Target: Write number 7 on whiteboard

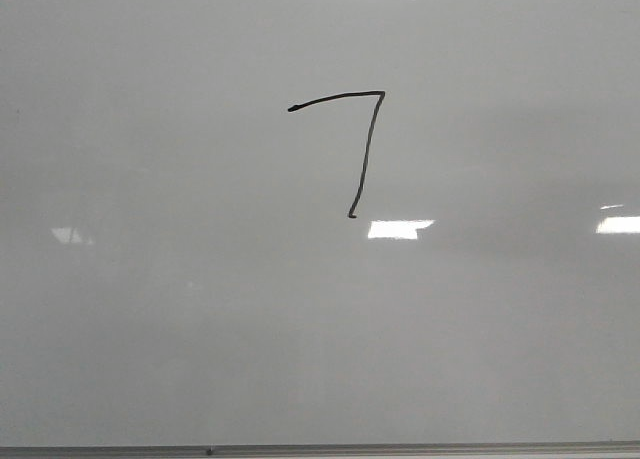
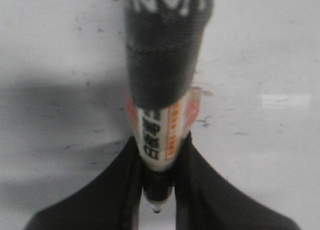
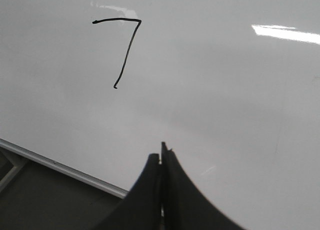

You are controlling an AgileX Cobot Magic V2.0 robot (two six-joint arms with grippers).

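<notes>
Filling the front view, the large glossy pale grey-white whiteboard [image 1: 150,309] carries the number 7 [image 1: 365,154], a thin black marker line with a slightly curved top stroke and a longer downstroke, set above centre, well clear of the thin metal edge strip [image 1: 400,448]. The left tool [image 2: 159,190] is clamped on a white-and-orange labelled marker pen [image 2: 160,135] with a dark cap; the view is blurred, so its tip appears to sit between the fingers. The right tool [image 3: 161,157] is pressed together, holding nothing.

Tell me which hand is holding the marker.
The left hand: a marker sits clamped between its fingers. The right hand is shut, holding nothing.
</notes>
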